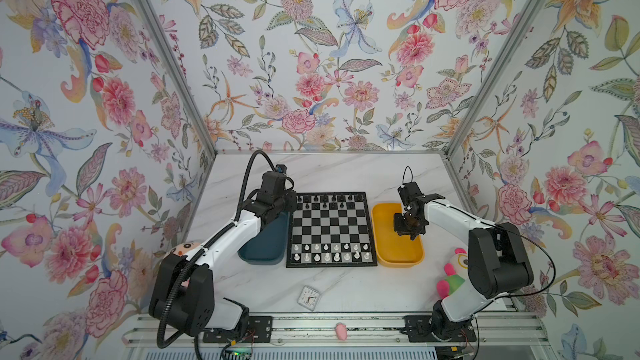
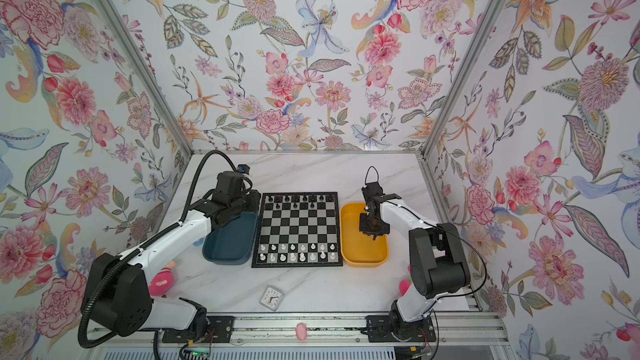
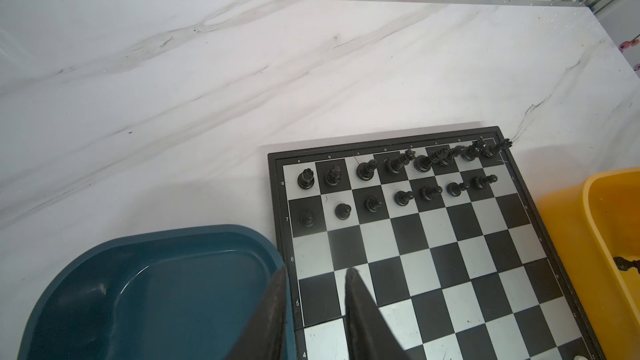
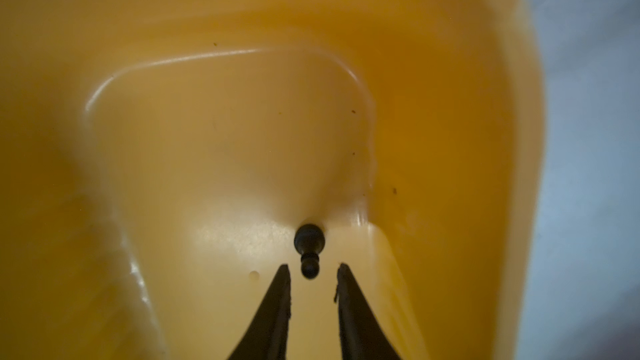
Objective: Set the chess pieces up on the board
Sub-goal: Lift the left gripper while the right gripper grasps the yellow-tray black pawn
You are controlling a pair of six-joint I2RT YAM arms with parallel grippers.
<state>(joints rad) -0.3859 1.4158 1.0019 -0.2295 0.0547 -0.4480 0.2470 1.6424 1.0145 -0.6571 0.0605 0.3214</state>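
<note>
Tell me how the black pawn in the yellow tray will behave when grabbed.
The black pawn looks tiny and plastic, so probably light and rigid. Its round head and base, on the glossy yellow tray floor, suggest it may roll or skid if the jaws close off-centre.

- A robot test booth in a lab, not a lived-in room: flat wall panels (image 1: 311, 64) printed with flowers stand between bare metal posts (image 1: 166, 64) around a small marble-look worktop (image 1: 346, 174).
- Two white-and-black robot arms, the left arm (image 1: 221, 244) and the right arm (image 1: 450, 216), are fixed on black plates to a slotted metal rail (image 1: 346, 327) at the front edge.
- A ribbed cable hose (image 1: 166, 306) and thin wires run loose, and a small circuit board (image 1: 235, 353) with a green light sits uncovered below the rail.
- Staged props lie on the worktop: a chessboard (image 1: 330, 233), a teal tray (image 1: 266, 247), a yellow tray (image 1: 398, 254), a soft toy (image 1: 450, 271) and a small clock (image 1: 309, 297).
</note>
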